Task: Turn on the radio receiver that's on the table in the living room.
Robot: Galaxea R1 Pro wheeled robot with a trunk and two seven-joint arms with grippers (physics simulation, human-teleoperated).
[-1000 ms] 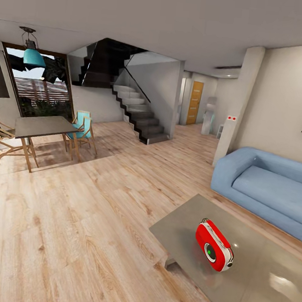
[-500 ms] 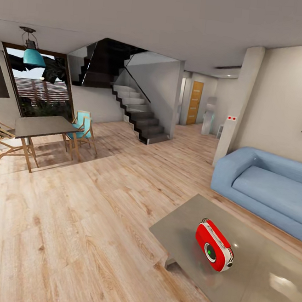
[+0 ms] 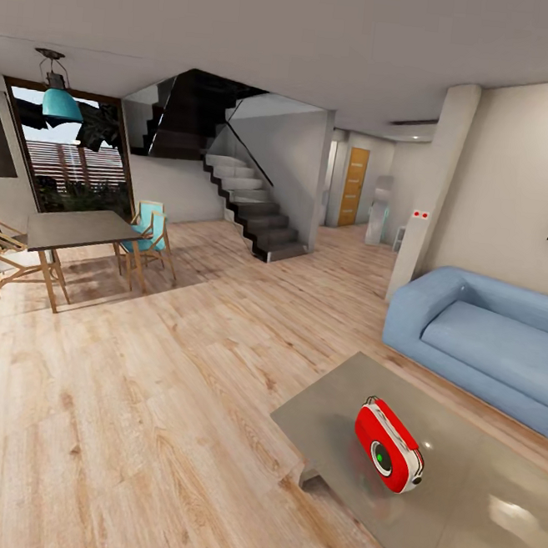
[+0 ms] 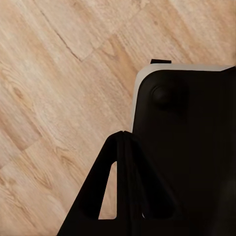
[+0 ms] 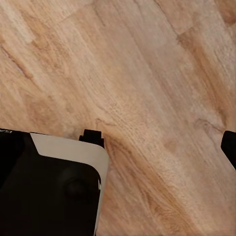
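One radio receiver (image 3: pixel 387 457) sits on the table (image 3: pixel 484 529), well away from both grippers. Left gripper (image 4: pixel 124 147) clenched; right gripper open. Risk: a blind reach knocks it over.

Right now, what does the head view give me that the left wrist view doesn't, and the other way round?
Head view: the radio receiver on the table, with the blue sofa beyond it. Left wrist view: the left gripper, jaws together, beside the robot's dark base. Both: the wood plank floor.
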